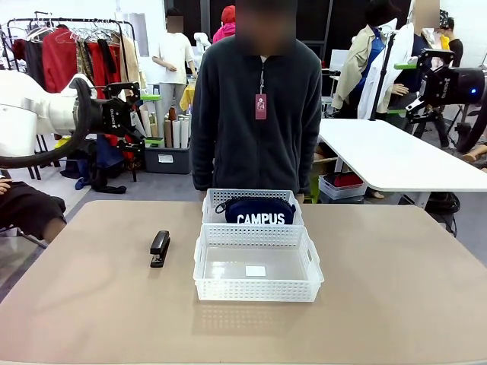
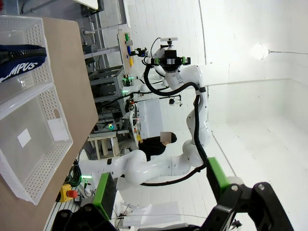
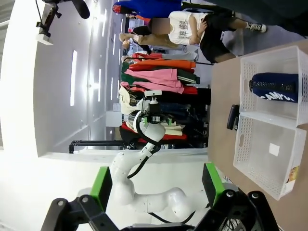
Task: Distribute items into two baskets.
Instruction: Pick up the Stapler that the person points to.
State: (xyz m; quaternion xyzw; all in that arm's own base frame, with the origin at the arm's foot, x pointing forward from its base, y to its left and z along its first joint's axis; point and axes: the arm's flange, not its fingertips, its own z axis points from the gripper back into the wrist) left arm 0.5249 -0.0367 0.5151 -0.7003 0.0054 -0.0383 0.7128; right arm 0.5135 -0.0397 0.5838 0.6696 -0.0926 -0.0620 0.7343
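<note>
The navy "CAMPUS" pouch [image 1: 255, 212] lies in the far, smaller basket [image 1: 251, 195]. In front of it and touching it stands the larger basket [image 1: 255, 290], which holds nothing but the white label [image 1: 256, 271] on its floor. The black stapler [image 1: 160, 249] lies on the table left of the baskets. My left gripper [image 1: 148, 119] hangs open high at the far left. My right gripper [image 1: 402, 90] is open high at the far right. The left wrist view has the open left gripper [image 2: 161, 185], the pouch [image 2: 21, 67] and the larger basket [image 2: 48, 159]. The right wrist view has the open right gripper [image 3: 156, 185], the stapler [image 3: 233, 117] and the pouch [image 3: 274, 86].
A person in a dark fleece [image 1: 255, 114] stands at the far edge behind the baskets, hands out of sight. The tan table [image 1: 396, 304] has wide bare areas left and right of the baskets. A white table [image 1: 396, 156] stands beyond at the right.
</note>
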